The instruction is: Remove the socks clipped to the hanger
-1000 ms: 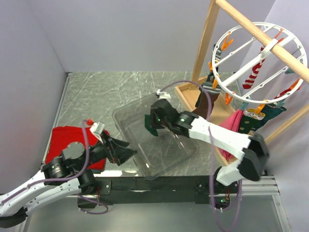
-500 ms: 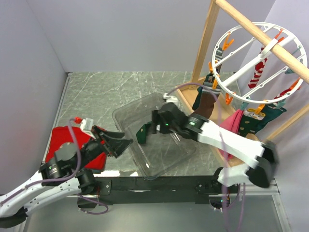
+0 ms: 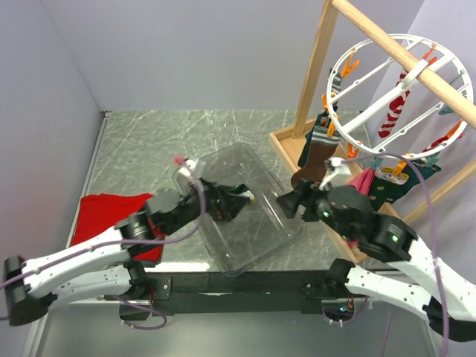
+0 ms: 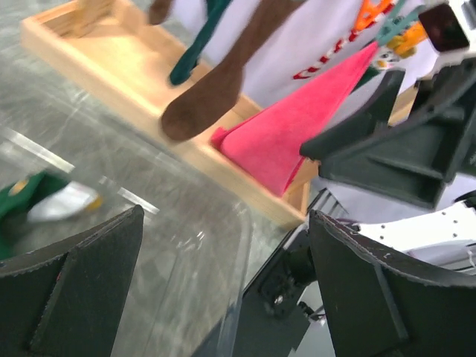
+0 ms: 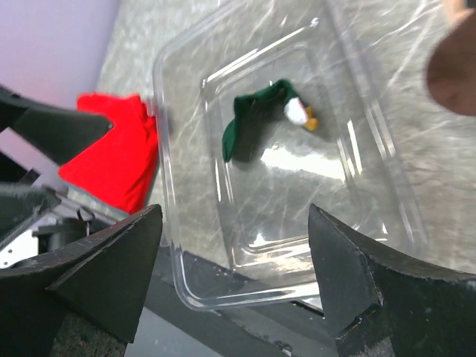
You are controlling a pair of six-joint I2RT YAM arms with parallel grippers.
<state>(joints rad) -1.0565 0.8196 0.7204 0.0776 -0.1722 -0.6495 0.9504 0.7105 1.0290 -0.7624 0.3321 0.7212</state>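
Sweeping across the grey table (image 3: 149,141) first. The wooden frame (image 3: 316,67) stands at its right side, and the big white hanger (image 3: 405,36) is hooked over the frame's rail, tilted toward us.

Down in the middle sits the clear tray (image 3: 256,238), skewed on the table. Above its centre hover the left fingers (image 3: 239,202), spread wide with nothing between them. Facing them at the tray's right edge are the right fingers (image 3: 288,206), also spread apart and empty, just beside a dangling brown toe.

Over on the left the red cloth (image 3: 104,216) lies flat on the table, partly under the left arm.

Now the socks (image 3: 316,152), and several are clipped to the hanger. A dark green one and a brown one hang from the left of the rim. A red-and-white striped one (image 3: 393,111) shows through the ring. A pink one (image 3: 362,182) and a dotted green one (image 3: 383,190) hang at the near rim.

And look in the tray: a small green sock (image 5: 249,123) with a white-and-orange tip lies on the bottom, clear of both sets of fingers.

Smallest of all, orange pegs (image 3: 351,67) dangle from the hanger's rim.
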